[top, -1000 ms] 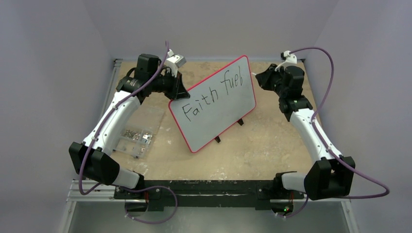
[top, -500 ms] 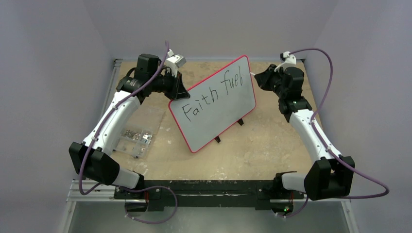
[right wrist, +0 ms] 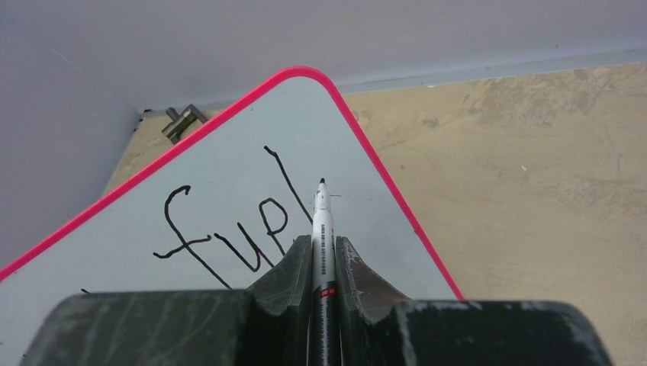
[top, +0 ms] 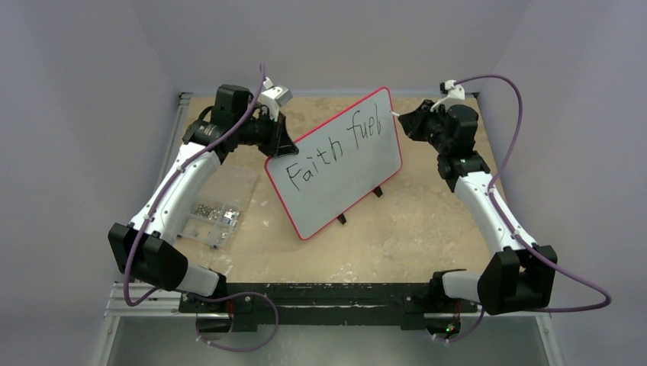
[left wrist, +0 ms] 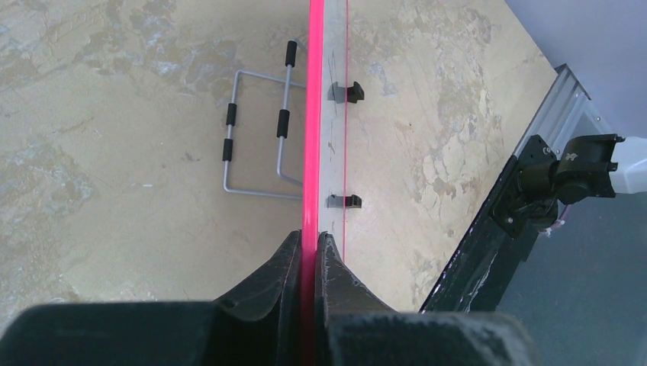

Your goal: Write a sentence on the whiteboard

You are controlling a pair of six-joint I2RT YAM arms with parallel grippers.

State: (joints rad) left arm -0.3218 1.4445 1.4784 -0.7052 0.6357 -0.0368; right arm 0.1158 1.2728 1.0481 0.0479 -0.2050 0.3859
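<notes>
The whiteboard (top: 343,179), glossy white with a thin red rim, stands tilted on small black feet mid-table. Black lettering (top: 332,149) on it reads "Faith fuel". My left gripper (top: 281,145) is shut on the board's left edge; in the left wrist view the red rim (left wrist: 314,114) runs between my fingers. My right gripper (top: 406,122) is shut on a white marker (right wrist: 320,229) at the board's upper right. The marker's black tip sits just right of the "l" of "fuel" (right wrist: 229,229), near the board's right rim (right wrist: 397,206).
A wire stand (left wrist: 259,152) with black grips lies on the table behind the board. A clear tray (top: 214,213) with small metal parts sits at the left, by my left arm. Purple walls close in on both sides and at the back.
My right gripper with the marker has shifted slightly left and up toward the board's upper right corner. The lettering and my left gripper look unchanged.
</notes>
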